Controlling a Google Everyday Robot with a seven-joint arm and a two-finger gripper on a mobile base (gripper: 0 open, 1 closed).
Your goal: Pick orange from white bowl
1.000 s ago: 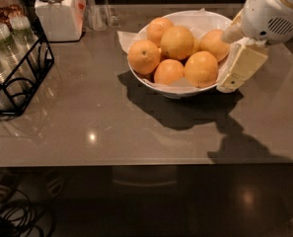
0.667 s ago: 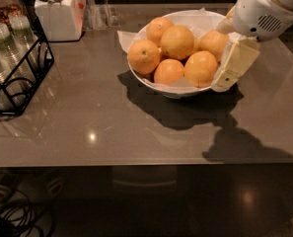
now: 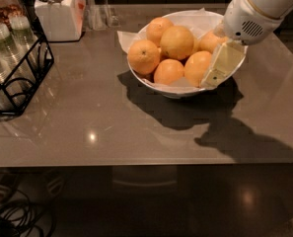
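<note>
The white bowl [image 3: 136, 75], lined with crinkled white paper, stands at the back middle of the grey table and holds several oranges. The largest orange [image 3: 179, 42] sits on top in the middle, with others around it, including one on the left [image 3: 143, 56] and one at the front right [image 3: 197, 67]. My gripper [image 3: 216, 74] hangs from the white arm at the upper right. Its cream part reaches down over the bowl's right rim, right beside the front-right orange. Part of a back-right orange [image 3: 211, 40] is hidden behind the arm.
A white lidded jar [image 3: 57, 11] stands at the back left, with a clear glass [image 3: 99, 14] next to it. A black wire rack [image 3: 15, 70] with glasses is at the left edge. The table's front edge [image 3: 146, 163] runs across below; cables [image 3: 18, 216] lie on the floor.
My gripper has moved left, from beside the bowl's right side to over its right rim, close to the front-right orange. The oranges and bowl have not moved.
</note>
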